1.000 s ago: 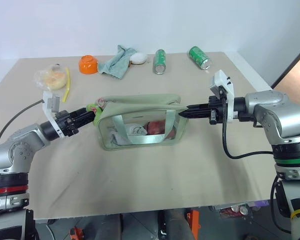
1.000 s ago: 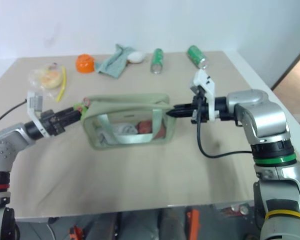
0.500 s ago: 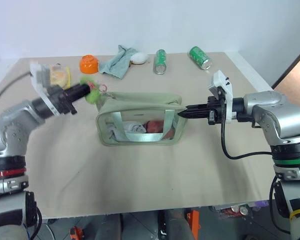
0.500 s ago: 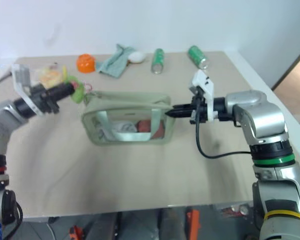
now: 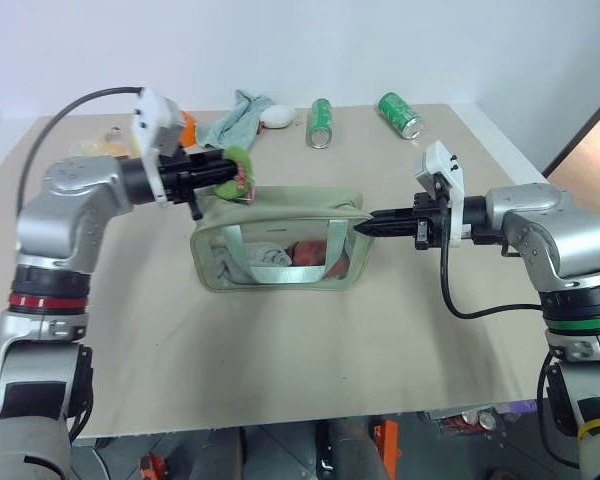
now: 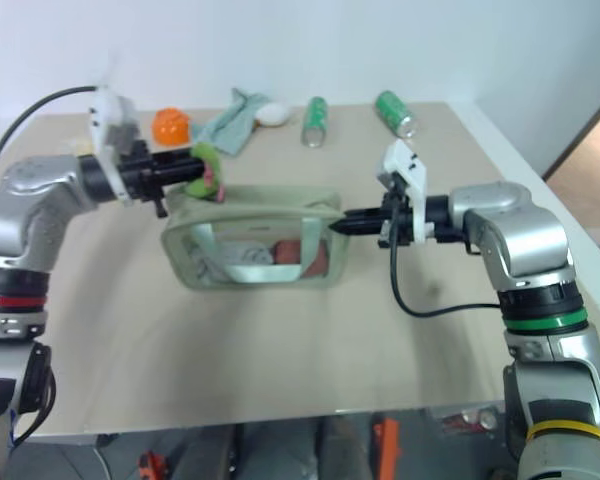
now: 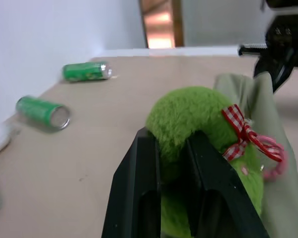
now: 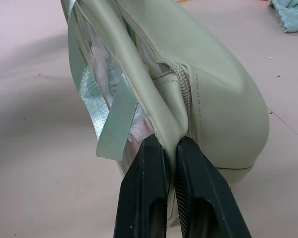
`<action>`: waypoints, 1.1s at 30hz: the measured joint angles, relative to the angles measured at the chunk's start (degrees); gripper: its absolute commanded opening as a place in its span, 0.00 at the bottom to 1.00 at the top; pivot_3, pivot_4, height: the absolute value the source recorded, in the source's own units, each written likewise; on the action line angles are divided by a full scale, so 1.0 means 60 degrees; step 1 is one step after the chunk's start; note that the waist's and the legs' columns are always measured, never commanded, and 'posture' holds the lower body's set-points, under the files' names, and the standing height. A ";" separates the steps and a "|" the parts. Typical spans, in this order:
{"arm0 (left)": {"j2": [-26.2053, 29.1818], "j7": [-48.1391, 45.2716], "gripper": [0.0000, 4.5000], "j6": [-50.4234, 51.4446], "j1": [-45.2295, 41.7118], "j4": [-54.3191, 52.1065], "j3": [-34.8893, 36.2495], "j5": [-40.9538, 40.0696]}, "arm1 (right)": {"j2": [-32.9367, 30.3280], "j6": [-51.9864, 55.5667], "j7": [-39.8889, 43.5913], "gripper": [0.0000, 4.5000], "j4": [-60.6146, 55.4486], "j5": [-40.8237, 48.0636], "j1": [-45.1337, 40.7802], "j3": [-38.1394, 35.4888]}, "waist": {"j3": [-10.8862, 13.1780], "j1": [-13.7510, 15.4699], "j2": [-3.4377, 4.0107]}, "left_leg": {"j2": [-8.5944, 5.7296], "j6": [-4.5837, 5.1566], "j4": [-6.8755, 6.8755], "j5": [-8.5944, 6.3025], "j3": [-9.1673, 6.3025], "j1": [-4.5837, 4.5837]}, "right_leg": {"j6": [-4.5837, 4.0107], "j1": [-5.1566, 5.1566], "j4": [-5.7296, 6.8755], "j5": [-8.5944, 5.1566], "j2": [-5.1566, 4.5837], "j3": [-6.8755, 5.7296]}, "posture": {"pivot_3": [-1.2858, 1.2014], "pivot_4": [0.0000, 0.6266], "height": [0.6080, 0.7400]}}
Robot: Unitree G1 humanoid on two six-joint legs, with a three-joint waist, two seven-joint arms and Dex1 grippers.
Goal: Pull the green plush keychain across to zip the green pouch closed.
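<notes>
The left gripper (image 5: 218,170) jaws squeeze the green plush keychain (image 7: 198,129). The right gripper (image 5: 365,227) jaws pinch the green pouch (image 5: 280,240) end. Best to pull straight toward the right jaws, pouch held tight.

No words or numbers can be read anywhere. The two green cans (image 5: 320,123) (image 5: 398,113) have marks on them, but they are too small to read.

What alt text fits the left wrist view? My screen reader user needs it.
The left gripper pinches a green plush keychain with a red checked ribbon, beside the pale green pouch. Two green cans lie on the tan table.
</notes>
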 measured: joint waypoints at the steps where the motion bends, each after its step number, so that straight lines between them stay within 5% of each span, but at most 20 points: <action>1: -0.0099 -0.0041 0.14 -0.0188 -0.0119 0.0027 -0.0096 0.0189 | 0.0001 0.0015 -0.0027 0.05 -0.0015 0.0016 0.0018 -0.0013 | 0.0000 0.0000 0.0000 | 0.0000 0.0000 0.0000 0.0000 0.0000 0.0001 | 0.0000 0.0000 0.0000 0.0000 0.0000 0.0001 | 0.52 0.24 1.00; 5: -0.0323 -0.0257 0.19 -0.0467 -0.0243 0.0041 -0.0298 0.0438 | 0.0003 0.0031 -0.0122 0.05 -0.0156 0.0087 0.0145 -0.0081 | 0.0000 -0.0009 0.0000 | 0.0005 0.0001 -0.0001 0.0000 0.0004 0.0002 | 0.0000 -0.0001 0.0000 0.0000 0.0003 0.0004 | 0.52 0.24 1.00; 16: 0.0789 -0.1451 0.99 0.0174 -0.0123 -0.0334 -0.0256 0.0255 | 0.0129 0.0041 -0.0187 0.05 -0.0149 0.0103 0.0146 -0.0105 | 0.0000 -0.0016 0.0001 | 0.0015 0.0001 -0.0001 0.0000 0.0004 0.0003 | -0.0003 -0.0003 0.0000 -0.0002 0.0011 0.0005 | 0.52 0.24 1.00; 25: 0.1951 -0.2244 0.99 0.0292 -0.0327 -0.0236 0.0070 0.0349 | 0.0312 -0.0006 -0.0163 0.05 0.0011 0.0055 0.0042 -0.0094 | 0.0000 -0.0020 0.0001 | 0.0071 0.0002 -0.0003 0.0000 0.0008 0.0008 | -0.0084 -0.0011 0.0001 -0.0023 0.0064 0.0003 | 0.52 0.24 1.00; 33: 0.2532 -0.1868 0.99 0.1995 0.0937 -0.0619 0.2556 -0.1407 | 0.0379 -0.0015 -0.0119 0.05 0.0011 0.0055 0.0019 -0.0028 | 0.0000 -0.0075 0.0002 | 0.0090 0.0005 -0.0037 -0.0003 0.0033 0.0043 | -0.0098 -0.0007 0.0004 -0.0030 0.0076 0.0016 | 0.52 0.24 1.00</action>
